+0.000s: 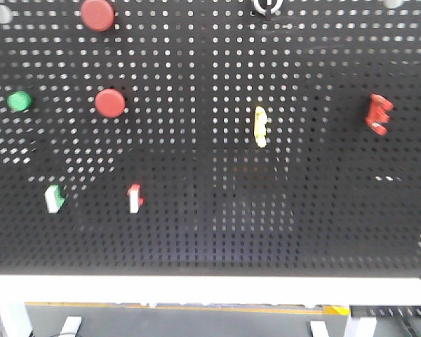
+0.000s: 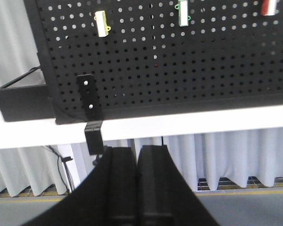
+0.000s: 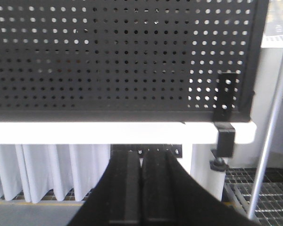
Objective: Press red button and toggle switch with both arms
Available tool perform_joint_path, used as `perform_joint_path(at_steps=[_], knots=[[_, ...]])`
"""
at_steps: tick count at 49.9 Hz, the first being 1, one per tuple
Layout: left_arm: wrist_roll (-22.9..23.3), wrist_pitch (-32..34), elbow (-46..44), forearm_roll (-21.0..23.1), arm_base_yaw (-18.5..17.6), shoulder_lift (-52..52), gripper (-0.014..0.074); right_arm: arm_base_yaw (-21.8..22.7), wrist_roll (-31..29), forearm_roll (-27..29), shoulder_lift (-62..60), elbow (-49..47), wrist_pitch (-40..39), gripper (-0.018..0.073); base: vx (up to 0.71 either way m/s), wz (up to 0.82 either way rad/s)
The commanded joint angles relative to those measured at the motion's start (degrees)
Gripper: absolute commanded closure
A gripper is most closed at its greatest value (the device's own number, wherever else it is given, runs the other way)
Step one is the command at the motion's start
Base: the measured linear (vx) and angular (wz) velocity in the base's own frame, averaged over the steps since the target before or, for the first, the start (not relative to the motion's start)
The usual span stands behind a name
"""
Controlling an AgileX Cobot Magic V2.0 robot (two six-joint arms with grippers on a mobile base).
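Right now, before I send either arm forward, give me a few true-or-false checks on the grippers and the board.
1. The left gripper and the right gripper are both shut with nothing between the fingers. True.
2. The left gripper is pressing a red button. False: it touches nothing and sits short of the pegboard.
3. Two round red buttons show on the board's left part, the upper red button above the lower red button. True.
4. The green button sits right of the yellow switch. False: it is far to the left of it.
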State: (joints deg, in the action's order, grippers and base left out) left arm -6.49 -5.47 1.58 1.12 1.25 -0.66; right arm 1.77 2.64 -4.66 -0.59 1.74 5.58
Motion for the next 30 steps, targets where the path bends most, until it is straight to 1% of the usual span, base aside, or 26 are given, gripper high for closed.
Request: perform_joint_path(at_steps=[1,15,30], knots=[[0.09,4.85,1.96,0.11,0.21,-0.84,0.0594,0.39,-0.35,-0.23,-0.71,0.67,-4.54,0.0559,0.22,-0.01],[0.09,4.85,1.96,0.11,0.21,-0.84,0.0594,0.39,-0.35,-0.23,-0.71,0.67,-4.54,0.0559,0.18,-0.02],[0.09,4.85,1.96,0.11,0.21,-0.84,0.0594,0.39,-0.35,-0.23,-0.71,0.67,-4.54,0.0559,0.07,-0.01]])
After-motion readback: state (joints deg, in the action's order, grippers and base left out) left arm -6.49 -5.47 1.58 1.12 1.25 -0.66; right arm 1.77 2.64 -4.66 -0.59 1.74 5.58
